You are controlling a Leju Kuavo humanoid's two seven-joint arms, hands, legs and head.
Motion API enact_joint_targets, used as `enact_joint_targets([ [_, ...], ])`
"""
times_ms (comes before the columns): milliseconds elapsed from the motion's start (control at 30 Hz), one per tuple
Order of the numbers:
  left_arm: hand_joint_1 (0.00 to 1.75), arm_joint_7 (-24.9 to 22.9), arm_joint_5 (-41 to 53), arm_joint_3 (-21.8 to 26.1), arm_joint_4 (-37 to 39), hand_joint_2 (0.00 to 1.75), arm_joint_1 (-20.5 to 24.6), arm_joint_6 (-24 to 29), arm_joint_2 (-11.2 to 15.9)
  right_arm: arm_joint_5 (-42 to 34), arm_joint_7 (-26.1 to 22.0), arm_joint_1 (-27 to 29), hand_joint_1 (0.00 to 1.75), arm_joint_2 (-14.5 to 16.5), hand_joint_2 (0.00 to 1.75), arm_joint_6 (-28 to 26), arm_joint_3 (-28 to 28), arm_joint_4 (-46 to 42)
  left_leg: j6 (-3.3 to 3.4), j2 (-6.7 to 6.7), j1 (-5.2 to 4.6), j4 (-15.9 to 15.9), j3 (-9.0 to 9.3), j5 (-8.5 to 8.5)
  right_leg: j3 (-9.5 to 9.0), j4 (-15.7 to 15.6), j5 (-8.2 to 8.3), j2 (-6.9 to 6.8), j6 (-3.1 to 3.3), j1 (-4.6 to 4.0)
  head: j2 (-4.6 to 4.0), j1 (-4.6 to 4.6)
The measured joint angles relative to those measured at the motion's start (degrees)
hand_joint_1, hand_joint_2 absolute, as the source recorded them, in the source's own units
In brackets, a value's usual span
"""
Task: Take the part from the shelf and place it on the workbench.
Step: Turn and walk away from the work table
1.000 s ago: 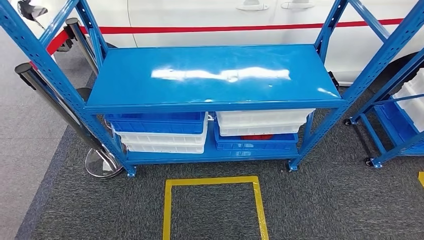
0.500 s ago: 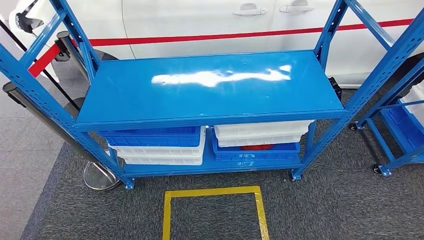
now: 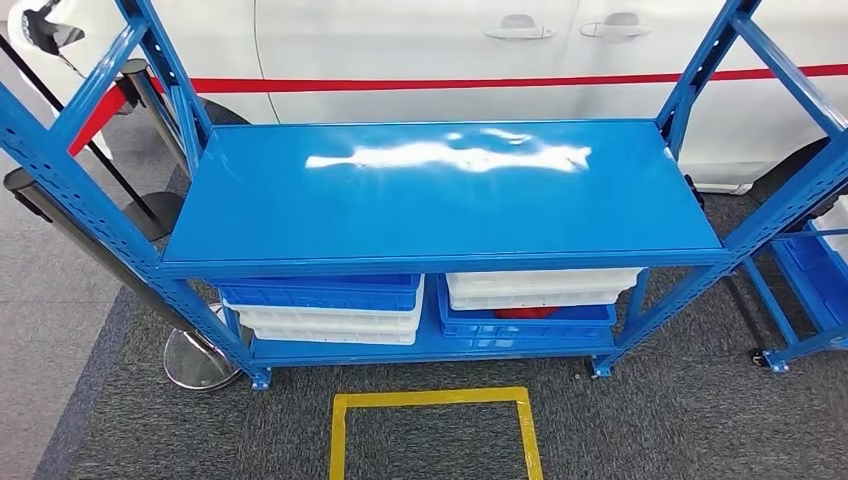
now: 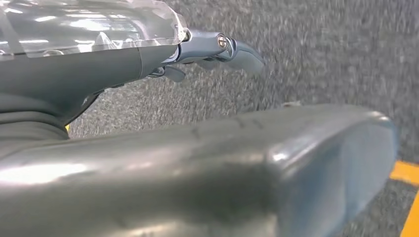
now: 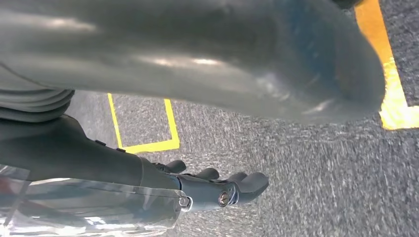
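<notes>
Since a second ago the whole head view has shifted, so the camera has moved and the blue shelf [image 3: 440,195] now sits slightly lower and more to the right in frame. Its top board is bare; a red part [image 3: 523,312] shows in a blue bin [image 3: 527,322] on the lower level, under white bins [image 3: 540,288]. Both the left hand [image 4: 217,49] and right hand [image 5: 217,187] hang over grey carpet [image 3: 650,420], fingers loosely apart, holding nothing.

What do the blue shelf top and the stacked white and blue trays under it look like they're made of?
Blue shelf top: likely painted sheet metal, glossy, with sharp glare streaks. Stacked white and blue trays: probably moulded plastic, matte, with ribbed rims.
</notes>
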State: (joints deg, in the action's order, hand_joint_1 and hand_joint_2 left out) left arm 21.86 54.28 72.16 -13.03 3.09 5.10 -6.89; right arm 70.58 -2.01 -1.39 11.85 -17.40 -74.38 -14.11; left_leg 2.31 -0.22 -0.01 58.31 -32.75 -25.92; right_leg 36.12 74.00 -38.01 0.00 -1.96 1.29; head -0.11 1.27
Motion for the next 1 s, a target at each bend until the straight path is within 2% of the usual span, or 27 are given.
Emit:
enact_joint_targets([
  [33, 0.00, -0.1, 0.2, 0.0, 0.0, 0.00, 0.0, 0.0, 0.0, 0.1, 0.0, 0.0, 0.00, 0.0, 0.00, 0.0, 0.0, 0.0, 0.07, -0.08, -0.16, 0.0, 0.31, -0.29, 0.66, -0.1, 1.29, 0.00, 0.12, -0.04, 0.00, 0.00],
  [67, 0.00, -0.1, 0.3, 0.0, 0.0, 0.00, -0.1, 0.1, 0.0, 0.1, 0.0, 0.1, 0.00, 0.0, 0.00, 0.0, -0.1, 0.0, 0.06, -0.15, -0.30, 0.0, 0.72, -0.57, 0.16, -2.5, 3.69, 0.00, 0.36, -0.12, 0.00, 0.00],
  [100, 0.00, -0.2, 0.4, 0.0, 0.0, 0.00, -0.1, 0.1, 0.0, 0.2, 0.0, 0.1, 0.00, 0.0, 0.00, 0.0, -0.2, 0.0, 0.00, -0.21, -0.40, 0.0, 1.16, -0.86, -1.10, -6.3, 6.46, 0.00, 0.72, -0.27, 0.00, 0.00],
  [133, 0.00, -0.2, 0.3, 0.0, 0.0, 0.00, -0.1, 0.1, -0.1, 0.4, 0.0, 0.0, 0.00, -0.1, 0.00, 0.0, -0.3, 0.0, -0.14, -0.22, -0.54, 0.0, 1.47, -1.18, -2.46, -10.0, 8.48, -0.02, 1.10, -0.51, 0.00, 0.02],
  [167, 0.00, -0.2, 0.1, 0.0, 0.0, 0.00, -0.1, 0.2, -0.1, 0.7, -0.1, 0.0, 0.00, -0.1, 0.00, 0.1, -0.4, 0.0, -0.35, -0.24, -0.63, 0.1, 1.63, -1.45, -3.56, -12.9, 9.79, -0.03, 1.39, -0.71, 0.00, 0.05],
  [200, 0.00, -0.2, -0.1, 0.0, 0.0, 0.00, 0.0, 0.3, -0.2, 1.0, -0.1, 0.0, 0.00, -0.2, 0.00, 0.2, -0.4, 0.0, -0.58, -0.24, -0.65, 0.1, 1.66, -1.67, -4.11, -14.4, 10.17, -0.03, 1.60, -0.87, 0.00, 0.07],
  [300, 0.00, -0.1, -0.7, 0.0, 0.0, 0.00, 0.0, 0.4, -0.1, 1.8, 0.0, -0.1, 0.00, -0.2, 0.00, 0.6, -0.4, 0.0, -1.48, -0.22, -0.55, 0.1, 1.85, -2.01, -4.43, -15.2, 10.10, 0.01, 2.14, -0.83, 0.00, 0.08],
  [367, 0.00, -0.1, -0.8, 0.1, 0.0, 0.00, -0.1, 0.5, -0.1, 2.0, 0.1, -0.1, 0.00, -0.3, 0.00, 0.8, -0.4, 0.0, -2.27, -0.16, -0.49, 2.3, 1.12, -3.60, -4.83, -15.8, 10.33, -0.09, 2.67, -0.45, 0.00, 0.20],
  [400, 0.00, -0.1, -0.8, 0.1, 0.0, 0.00, -0.1, 0.5, -0.1, 2.0, 0.1, -0.1, 0.00, -0.3, 0.44, 0.7, -0.4, 0.0, -2.65, -0.14, -0.32, 5.1, -0.17, -5.28, -5.00, -16.0, 10.40, -0.17, 2.84, -0.32, 0.00, 0.26],
  [467, 0.00, -0.1, -0.8, 0.1, 0.0, 0.00, -0.1, 0.5, -0.1, 2.0, 0.1, -0.1, 0.00, -0.4, 1.31, 0.3, -0.4, 0.0, -3.27, -0.12, 0.16, 12.6, -3.98, -8.84, -5.05, -16.0, 10.27, -0.28, 2.98, -0.29, 0.00, 0.33],
  [500, 0.00, -0.1, -0.8, 0.1, 0.0, 0.00, -0.2, 0.5, -0.1, 1.9, 0.2, -0.1, 0.00, -0.4, 1.75, 0.0, -0.4, 0.0, -3.60, -0.12, 0.44, 15.3, -5.45, -9.56, -5.10, -16.0, 10.18, -0.30, 3.02, -0.25, 0.00, 0.32],
  [533, 0.00, -0.2, -0.8, 0.1, 0.0, 0.00, -0.2, 0.5, -0.1, 1.8, 0.3, -0.1, 0.00, -0.4, 1.75, -0.2, -0.4, 0.0, -4.00, -0.11, 0.73, 15.9, -5.92, -9.00, -5.20, -15.9, 10.05, -0.31, 3.04, -0.16, 0.00, 0.32],
  [567, 0.00, -0.3, -0.8, 0.1, 0.0, 0.00, -0.3, 0.6, -0.1, 1.7, 0.6, -0.1, 0.00, -0.4, 1.75, -0.2, -0.4, 0.0, -4.49, -0.09, 1.08, 14.1, -5.20, -7.26, -5.35, -15.8, 9.87, -0.27, 2.98, 0.01, 0.00, 0.31],
  [600, 0.00, -0.5, -0.8, 0.2, 0.0, 0.00, -0.3, 0.6, -0.1, 1.6, 0.8, -0.2, 0.00, -0.4, 1.75, -0.3, -0.5, 0.0, -5.06, -0.05, 1.47, 10.4, -3.52, -4.85, -5.55, -15.6, 9.61, -0.22, 2.85, 0.23, 0.00, 0.32],
  [633, 0.00, -0.6, -0.8, 0.2, 0.0, 0.00, -0.3, 0.7, -0.1, 1.4, 1.1, -0.2, 0.00, -0.4, 1.31, -0.4, -0.5, 0.0, -5.67, -0.07, 1.79, 6.3, -1.55, -2.99, -5.68, -15.3, 9.28, -0.15, 2.58, 0.37, 0.00, 0.33],
  [667, 0.00, -0.8, -0.8, 0.3, 0.0, 0.00, -0.3, 0.7, -0.2, 1.2, 1.2, -0.2, 0.00, -0.4, 0.87, -0.6, -0.6, 0.0, -5.78, -0.19, 1.98, 2.9, -0.01, -1.62, -5.74, -14.9, 8.90, -0.04, 2.19, 0.36, 0.00, 0.41],
  [700, 0.00, -1.0, -0.8, 0.3, 0.0, 0.00, -0.3, 0.8, -0.2, 1.0, 1.2, -0.3, 0.00, -0.4, 0.44, -0.8, -0.7, 0.0, -5.47, -0.31, 2.02, 1.0, 0.91, -1.17, -5.73, -14.7, 8.64, 0.05, 1.85, 0.25, 0.00, 0.45],
  [733, 0.00, -1.1, -0.8, 0.4, 0.0, 0.00, -0.3, 0.9, -0.3, 0.8, 1.3, -0.3, 0.00, -0.5, 0.00, -1.0, -0.8, -0.1, -5.09, -0.47, 1.93, 0.3, 1.20, -1.32, -5.70, -14.5, 8.50, 0.14, 1.56, 0.10, 0.00, 0.49],
  [767, 0.00, -1.3, -0.8, 0.5, 0.0, 0.00, -0.3, 1.0, -0.4, 0.7, 1.3, -0.4, 0.00, -0.5, 0.00, -1.2, -0.9, -0.1, -4.49, -0.57, 1.82, 0.2, 1.19, -1.24, -5.71, -14.5, 8.47, 0.22, 1.34, 0.02, 0.00, 0.52],
  [800, 0.00, -1.5, -0.7, 0.5, 0.0, 0.00, -0.3, 1.2, -0.4, 0.7, 1.3, -0.4, 0.00, -0.5, 0.00, -1.3, -0.9, -0.1, -4.23, -0.56, 1.73, 0.3, 1.21, -1.35, -5.77, -14.7, 8.57, 0.25, 1.25, 0.06, 0.00, 0.48],
  [967, 0.00, -2.2, -0.5, 0.6, 0.0, 0.00, -0.2, 2.0, -0.3, 0.9, 1.4, -0.5, 0.00, -0.5, 0.00, -1.3, -0.9, 0.0, -3.89, -0.58, 1.41, 0.3, 1.22, -1.43, -6.09, -15.4, 8.78, 0.28, 0.76, 0.23, 0.00, 0.50],
  [1000, 0.00, -2.4, -0.4, 0.6, 0.0, 0.44, -0.2, 2.2, -0.3, 1.0, 1.4, -0.5, 0.00, -0.4, 0.00, -1.3, -0.9, 0.0, -3.84, -0.57, 1.40, 0.3, 1.22, -1.45, -6.12, -15.5, 8.81, 0.28, 0.71, 0.23, 0.00, 0.50],
])
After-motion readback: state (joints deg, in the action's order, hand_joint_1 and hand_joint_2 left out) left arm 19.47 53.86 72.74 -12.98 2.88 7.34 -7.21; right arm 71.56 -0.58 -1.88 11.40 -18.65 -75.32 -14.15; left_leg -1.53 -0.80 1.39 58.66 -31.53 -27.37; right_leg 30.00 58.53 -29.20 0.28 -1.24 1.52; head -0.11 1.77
